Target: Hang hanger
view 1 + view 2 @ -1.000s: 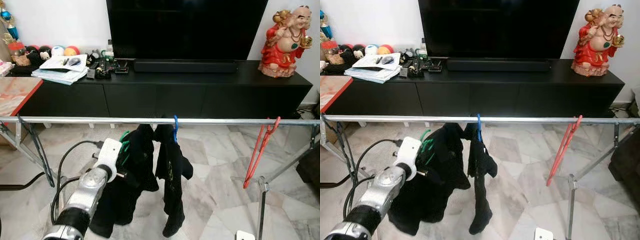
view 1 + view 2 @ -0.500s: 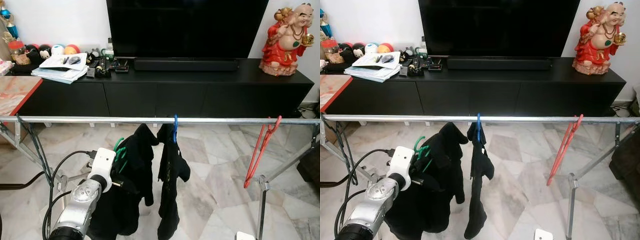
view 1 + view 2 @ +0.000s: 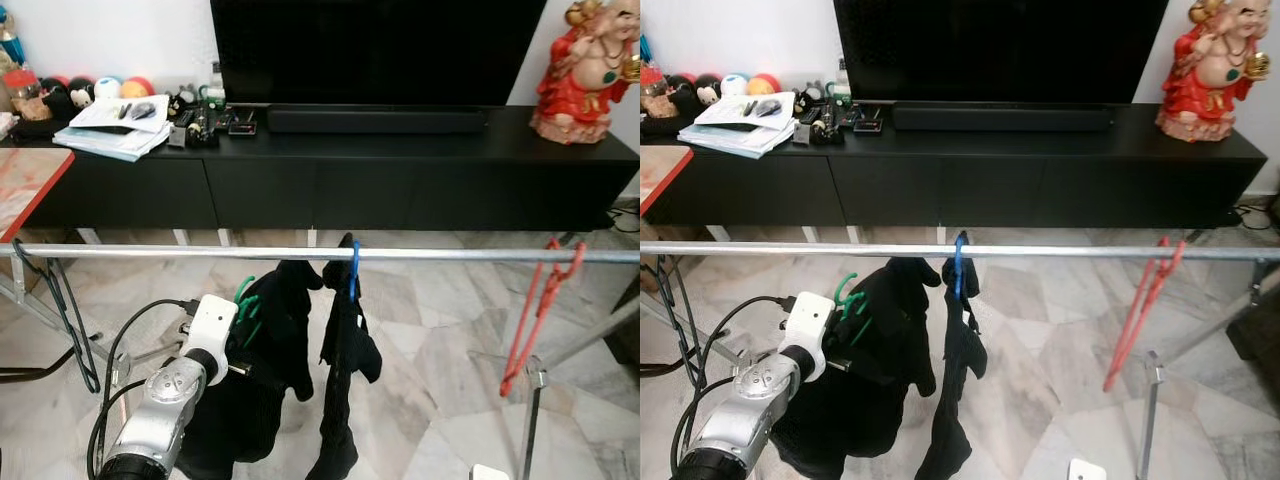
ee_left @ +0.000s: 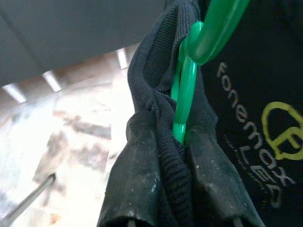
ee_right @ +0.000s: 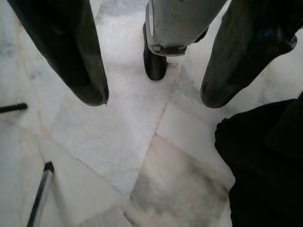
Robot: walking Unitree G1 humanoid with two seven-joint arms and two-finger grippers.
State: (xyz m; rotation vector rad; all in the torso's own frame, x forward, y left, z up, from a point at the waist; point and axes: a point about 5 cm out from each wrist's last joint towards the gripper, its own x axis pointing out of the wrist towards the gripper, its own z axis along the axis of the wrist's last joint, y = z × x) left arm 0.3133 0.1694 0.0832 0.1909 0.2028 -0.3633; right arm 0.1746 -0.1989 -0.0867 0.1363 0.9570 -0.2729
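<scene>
At the lower left of the head views, your left gripper (image 3: 243,352) is pressed together on the green hanger (image 3: 245,302) and the black shirt (image 3: 268,345) bunched round its neck; the wrist view shows both fingers (image 4: 142,184) pinching green plastic and cloth together. Over the last second the arm dropped back toward the lower left and has since held about level, so the hanger's hook now sits just under the rail (image 3: 150,252), not over it. The whole picture has also shifted, so you have leaned or stepped in: the rail lies lower in frame and the TV bench (image 3: 400,170) fills more of the top. Treat that as camera motion, not as the rack moving.

Centre frame, a second dark garment hangs from the rail on a blue hanger (image 3: 352,270), just beside your shirt and touching it. That leaves little free rail there; I judge the open stretch to the left is your better target.

At the right, a red hanger (image 3: 535,310) hangs bare on the rail.

Your right gripper (image 5: 151,94) hangs idle over the marble floor (image 5: 142,132), fingers spread, holding nothing.

So the hang is not yet done: you will need to lift the hook above the rail first.
</scene>
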